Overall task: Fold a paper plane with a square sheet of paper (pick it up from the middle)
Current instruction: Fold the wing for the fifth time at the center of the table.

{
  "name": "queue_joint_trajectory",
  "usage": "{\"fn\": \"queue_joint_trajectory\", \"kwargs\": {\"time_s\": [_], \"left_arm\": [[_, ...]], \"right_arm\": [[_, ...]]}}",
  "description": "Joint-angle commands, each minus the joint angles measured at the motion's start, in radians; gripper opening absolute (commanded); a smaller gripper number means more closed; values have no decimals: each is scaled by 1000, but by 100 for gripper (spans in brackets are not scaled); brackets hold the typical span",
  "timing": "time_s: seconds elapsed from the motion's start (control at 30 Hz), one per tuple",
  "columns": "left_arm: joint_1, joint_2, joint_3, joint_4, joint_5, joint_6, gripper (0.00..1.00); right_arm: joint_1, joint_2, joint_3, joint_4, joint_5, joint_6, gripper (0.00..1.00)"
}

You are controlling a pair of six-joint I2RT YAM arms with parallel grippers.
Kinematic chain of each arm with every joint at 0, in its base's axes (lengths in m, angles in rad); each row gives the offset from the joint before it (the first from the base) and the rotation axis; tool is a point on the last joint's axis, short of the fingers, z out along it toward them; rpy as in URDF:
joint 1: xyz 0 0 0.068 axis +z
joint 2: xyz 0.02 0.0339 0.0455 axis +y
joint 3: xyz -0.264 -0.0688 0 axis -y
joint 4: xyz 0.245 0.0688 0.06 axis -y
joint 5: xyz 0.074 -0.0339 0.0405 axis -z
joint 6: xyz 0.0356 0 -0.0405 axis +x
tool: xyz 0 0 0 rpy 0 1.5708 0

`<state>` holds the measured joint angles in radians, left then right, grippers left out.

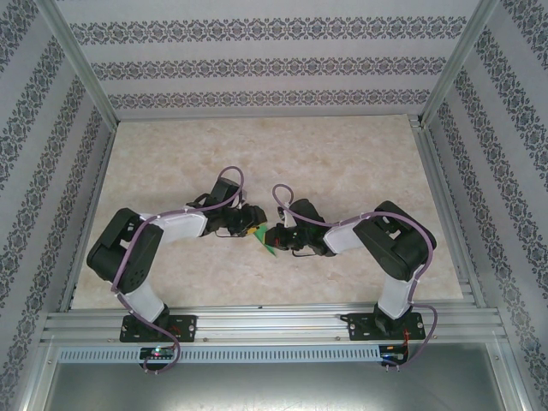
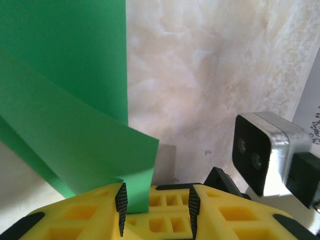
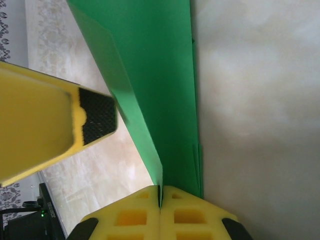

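Here, on the marble-patterned table [image 1: 257, 145], both arms meet mid-table at the creased green paper sheet [image 3: 160, 75]. The right gripper [image 3: 160, 200] is clamped tight on the sheet's folded edge. The left gripper [image 2: 157, 205] stands parted, with a loose flap between its jaws.

i see a pale, marble-patterned table [image 1: 257, 154] under soft, even light. walls [image 1: 265, 60] papered in grey floral bands stand behind it and on both sides. silver metal posts [image 1: 81, 68] rise at its far corners.
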<state>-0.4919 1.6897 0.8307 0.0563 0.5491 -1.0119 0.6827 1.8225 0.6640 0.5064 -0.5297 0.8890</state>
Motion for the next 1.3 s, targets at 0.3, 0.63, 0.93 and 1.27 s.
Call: {"fn": "queue_joint_trajectory", "kwargs": {"time_s": [0.3, 0.63, 0.93, 1.27], "left_arm": [[-14, 98, 30, 29, -58, 15, 40], [-14, 101, -16, -22, -102, 14, 38], [-14, 100, -26, -9, -108, -2, 38], [-14, 93, -38, -5, -112, -34, 37]], "right_arm": [[-7, 13, 2, -134, 59, -22, 0], [-7, -86, 33, -287, 84, -60, 10], [-7, -128, 0, -313, 58, -66, 12], [-2, -112, -8, -416, 62, -121, 4]]}}
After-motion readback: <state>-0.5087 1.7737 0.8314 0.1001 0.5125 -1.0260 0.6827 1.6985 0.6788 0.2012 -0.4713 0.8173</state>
